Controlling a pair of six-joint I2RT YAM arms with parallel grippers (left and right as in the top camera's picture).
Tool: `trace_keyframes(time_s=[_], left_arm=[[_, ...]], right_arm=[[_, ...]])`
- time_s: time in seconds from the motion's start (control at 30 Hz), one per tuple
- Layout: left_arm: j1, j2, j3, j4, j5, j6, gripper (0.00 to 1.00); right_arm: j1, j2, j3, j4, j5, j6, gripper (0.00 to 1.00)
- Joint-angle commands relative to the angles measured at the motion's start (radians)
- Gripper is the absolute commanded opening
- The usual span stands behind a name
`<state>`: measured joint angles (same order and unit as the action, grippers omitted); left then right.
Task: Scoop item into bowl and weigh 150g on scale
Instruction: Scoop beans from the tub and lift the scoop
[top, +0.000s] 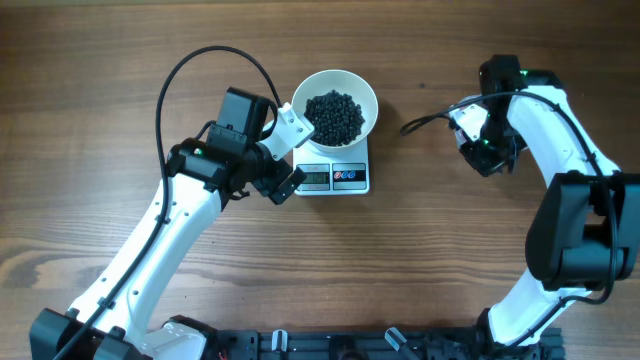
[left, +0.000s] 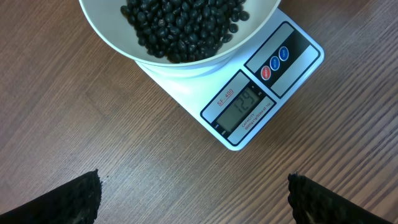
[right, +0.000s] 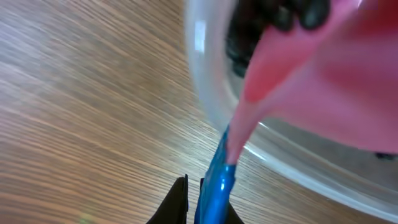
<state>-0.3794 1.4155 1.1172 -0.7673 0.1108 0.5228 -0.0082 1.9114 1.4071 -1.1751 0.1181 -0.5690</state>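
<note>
Black beans (top: 335, 115) are heaped in the bowl (top: 367, 95), which sits on the scale (top: 362, 182). The display (left: 244, 102) seems to read short of target, so we judge more scooping is left. The left gripper (left: 193, 199) hangs wide open and empty just beside the scale. The right gripper (right: 198, 202) is clamped on the blue handle (right: 217, 177) of the pink scoop (right: 311, 81), over the clear tub (right: 202, 93). Bare table (top: 420, 230) lies between scale and right arm, so there is room to carry across.
</note>
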Motion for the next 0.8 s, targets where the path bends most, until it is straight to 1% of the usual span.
trace_keyframes(time_s=[0.0,0.13,0.33,0.57,0.77], left_arm=[[0.002,-0.008,-0.004,-0.001,0.016,0.02,1.0],[0.002,-0.008,-0.004,-0.001,0.016,0.02,1.0],[0.002,-0.008,-0.003,-0.001,0.016,0.02,1.0],[0.002,-0.008,-0.003,-0.001,0.016,0.02,1.0],[0.002,-0.008,-0.003,-0.001,0.016,0.02,1.0]], right_arm=[[0.021,0.045,0.004,-0.043,-0.242,-0.029,0.04],[0.012,0.043,0.051,-0.078,-0.336,-0.03,0.04],[-0.034,0.043,0.076,-0.105,-0.403,-0.033,0.04],[-0.177,0.043,0.076,-0.11,-0.505,-0.037,0.04],[-0.296,0.043,0.076,-0.113,-0.655,-0.086,0.04]])
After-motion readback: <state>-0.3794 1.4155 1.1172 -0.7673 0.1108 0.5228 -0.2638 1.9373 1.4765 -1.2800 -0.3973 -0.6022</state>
